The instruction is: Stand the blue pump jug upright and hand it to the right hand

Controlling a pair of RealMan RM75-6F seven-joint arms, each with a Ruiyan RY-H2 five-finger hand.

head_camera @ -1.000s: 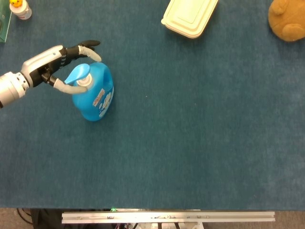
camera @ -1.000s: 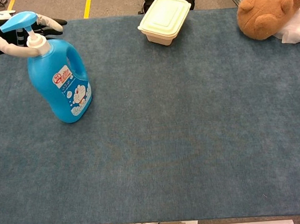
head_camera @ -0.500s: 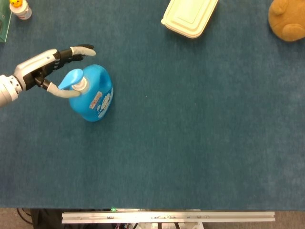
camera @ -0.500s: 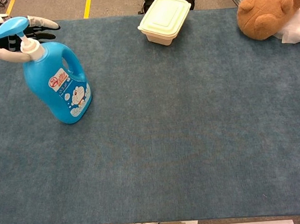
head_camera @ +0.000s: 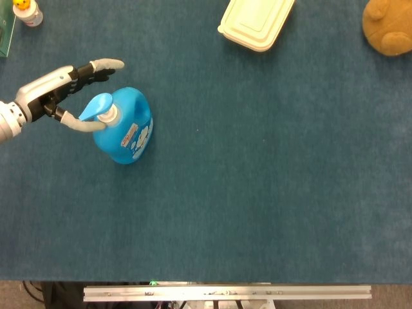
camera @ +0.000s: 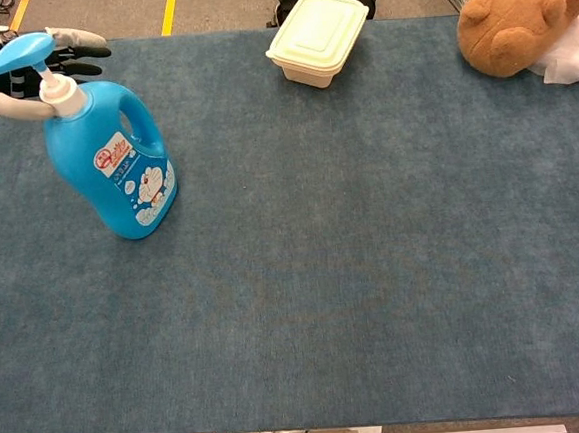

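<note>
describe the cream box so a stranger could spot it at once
Start at the far edge of the blue table, near its middle. The cream lidded box sits there, left of the brown plush toy and far right of the blue pump jug. It is the only pale, flat, rectangular container.

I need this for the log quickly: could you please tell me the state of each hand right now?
Left hand: open, fingers spread beside the jug's pump, holding nothing.
Right hand: not in view.
</note>
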